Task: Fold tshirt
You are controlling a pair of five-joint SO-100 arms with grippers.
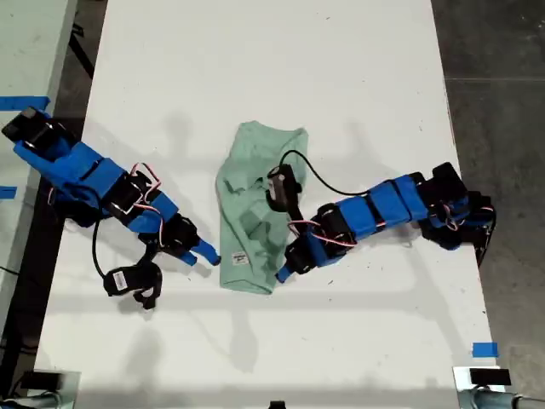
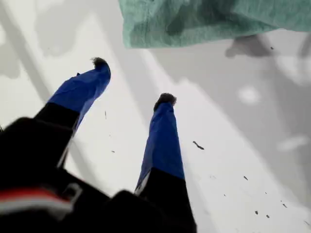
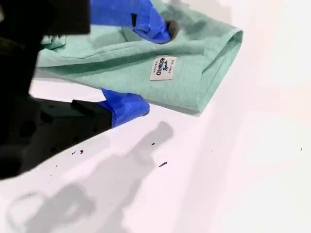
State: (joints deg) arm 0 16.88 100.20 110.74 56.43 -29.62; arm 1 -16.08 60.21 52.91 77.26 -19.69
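The pale mint-green tshirt [image 1: 251, 196] lies crumpled into a narrow upright bundle mid-table, its white tag [image 1: 239, 257] near the lower end. My first gripper [image 1: 207, 253] is on the arm at the exterior view's left, a little off the bundle's lower edge. It is open over bare table [image 2: 132, 81], with the tshirt [image 2: 209, 22] just ahead and apart from it. My second gripper [image 1: 281, 273], on the arm at the exterior view's right, is open. Its fingers straddle the tshirt's hem [image 3: 151, 68]: one fingertip [image 3: 158, 26] hovers above the fabric [image 3: 204, 53] and the other [image 3: 131, 107] is at its edge beside the tag [image 3: 163, 69].
The white table [image 1: 358, 77] ends at dark floor on the exterior view's right. A blue tape mark [image 1: 484, 349] sits near the front right corner in that view. A black wrist camera and cable loop [image 1: 136, 281] lie by the first arm. Small dark specks [image 2: 198, 145] dot the tabletop.
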